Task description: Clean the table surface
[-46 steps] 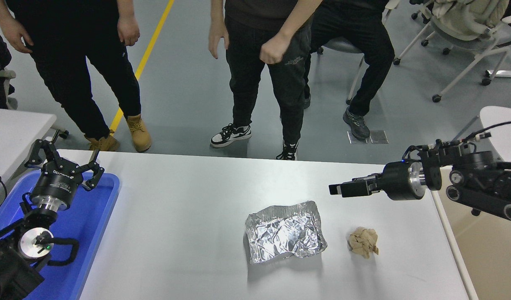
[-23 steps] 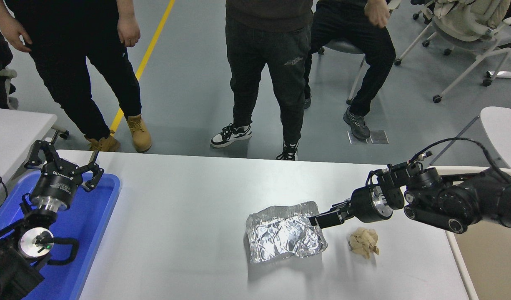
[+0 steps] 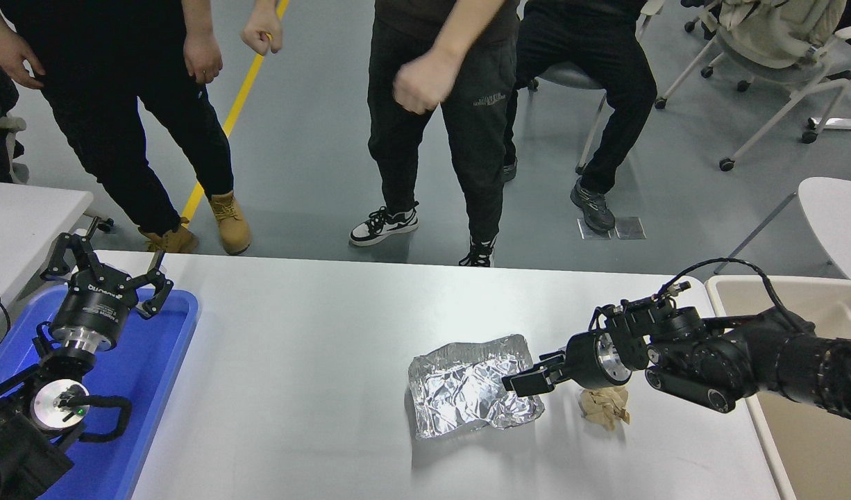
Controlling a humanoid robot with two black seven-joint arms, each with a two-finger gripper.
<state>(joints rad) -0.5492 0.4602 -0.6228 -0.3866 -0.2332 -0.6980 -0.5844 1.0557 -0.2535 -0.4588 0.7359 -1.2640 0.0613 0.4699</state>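
Observation:
The table surface (image 3: 293,361) is a wide glossy white top. On it lie a crumpled sheet of silver foil (image 3: 467,389) and, to its right, a crumpled brown paper ball (image 3: 606,407). My right gripper (image 3: 527,378) reaches in from the right, low over the table at the foil's right edge, with the paper ball just under its wrist. It looks open and holds nothing. My left gripper (image 3: 106,269) is parked open above the blue tray (image 3: 155,389) at the lower left.
A beige bin (image 3: 814,444) stands off the table's right edge. A smaller white table (image 3: 23,215) is at the far left. Several people stand at the far side (image 3: 432,104). Wheeled chairs (image 3: 779,62) are at the upper right.
My right arm has swung left and down from above the table's right end to the foil's right edge. The people's hands have moved. The left arm is still.

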